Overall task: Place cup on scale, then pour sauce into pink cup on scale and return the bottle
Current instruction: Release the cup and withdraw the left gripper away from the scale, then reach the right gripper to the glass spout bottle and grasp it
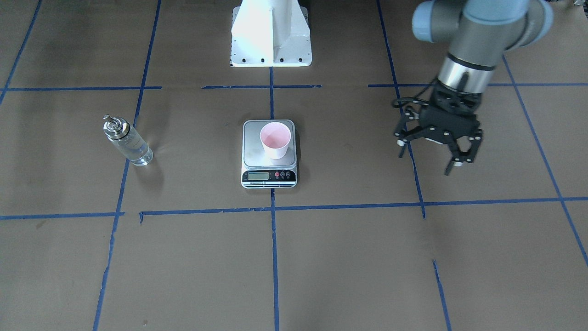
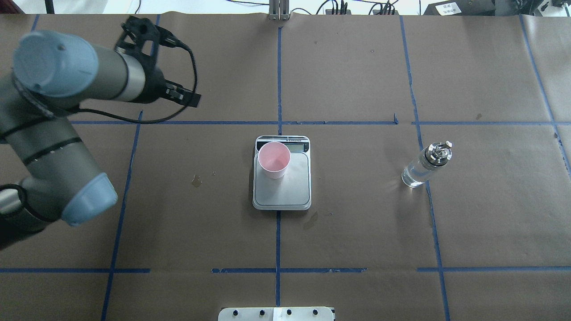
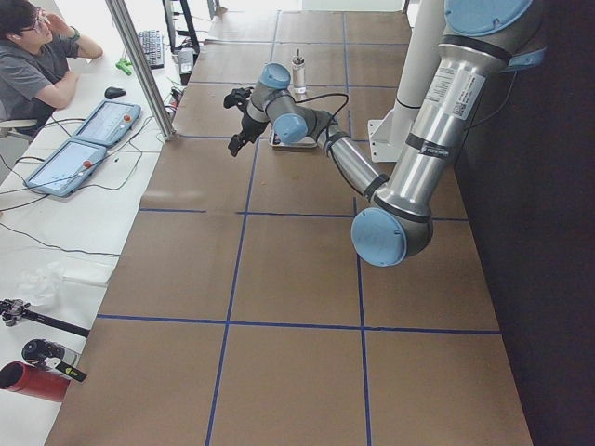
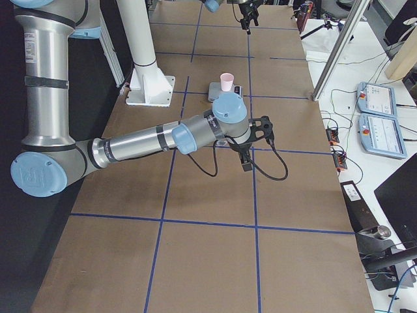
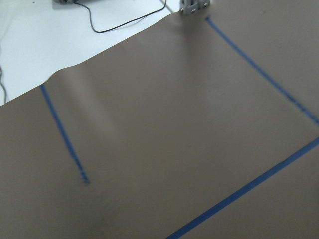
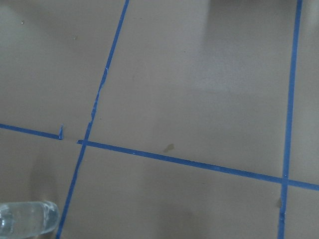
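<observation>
sitting upright on the scale (image 1: pixel 253 149), off-centre: the pink cup (image 1: pixel 275 140).
the bottle (image 1: pixel 127 141) stands on the bench (image 1: pixel 349 257) well to the robot's right; the left fingers (image 1: pixel 454 162) hang spread wide and empty on the other side; the right fingers (image 4: pixel 246 164) are apart too.

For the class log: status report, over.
Left pincer open, empty; right pincer open too. Cup upright on scale. Bottle standing apart, ungripped. Nothing in the way.

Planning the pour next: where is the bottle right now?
In the overhead view the bottle stands on the right, well clear of the scale, on a blue tape line.
</observation>
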{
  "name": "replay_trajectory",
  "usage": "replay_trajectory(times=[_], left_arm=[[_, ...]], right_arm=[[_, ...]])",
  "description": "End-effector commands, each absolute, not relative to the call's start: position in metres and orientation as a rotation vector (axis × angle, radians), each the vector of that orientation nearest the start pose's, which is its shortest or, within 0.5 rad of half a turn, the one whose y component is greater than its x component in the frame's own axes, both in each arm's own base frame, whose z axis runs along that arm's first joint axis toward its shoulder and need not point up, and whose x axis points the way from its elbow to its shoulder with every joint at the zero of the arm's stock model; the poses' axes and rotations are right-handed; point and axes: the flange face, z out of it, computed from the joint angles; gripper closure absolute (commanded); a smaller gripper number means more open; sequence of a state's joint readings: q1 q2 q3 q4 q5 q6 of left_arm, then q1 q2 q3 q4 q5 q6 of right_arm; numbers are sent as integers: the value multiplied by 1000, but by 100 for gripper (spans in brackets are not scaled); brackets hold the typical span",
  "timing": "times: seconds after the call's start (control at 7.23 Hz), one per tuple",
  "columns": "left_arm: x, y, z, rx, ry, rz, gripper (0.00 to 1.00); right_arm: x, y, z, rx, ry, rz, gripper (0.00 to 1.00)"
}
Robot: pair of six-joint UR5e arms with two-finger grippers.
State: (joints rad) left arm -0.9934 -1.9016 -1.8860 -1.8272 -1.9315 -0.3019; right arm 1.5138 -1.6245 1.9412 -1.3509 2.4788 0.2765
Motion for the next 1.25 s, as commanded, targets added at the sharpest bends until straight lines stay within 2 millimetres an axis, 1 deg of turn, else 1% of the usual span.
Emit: replay_trajectory(times=[0.0,0.14,0.28,0.42,0.55,0.69,0.83,0.97,1.11], left_arm=[[75,-557,434,610,579,567,0],[28,-545,526,467,597,525,0],[-12,-541,564,421,590,447,0],[-73,-515,590,398,584,326,0],[-83,-502,598,365,587,294,0],[-83,-497,608,276,600,265,0],[-84,-490,610,193,641,231,0],[-84,-479,602,205,664,230,0],[-83,-474,602,206,667,230,0]], right_arm=[[-18,-450,403,321,-1004,-8,0],[-44,-439,375,313,-1008,9,0],[-66,-426,352,301,-1019,27,0],[-91,-407,327,282,-1034,58,0],[-124,-384,301,270,-1036,109,0],[-145,-362,302,286,-993,89,0],[-157,-341,316,337,-986,73,0],[-163,-321,329,369,-1021,103,0],[-196,-304,335,402,-992,140,0]])
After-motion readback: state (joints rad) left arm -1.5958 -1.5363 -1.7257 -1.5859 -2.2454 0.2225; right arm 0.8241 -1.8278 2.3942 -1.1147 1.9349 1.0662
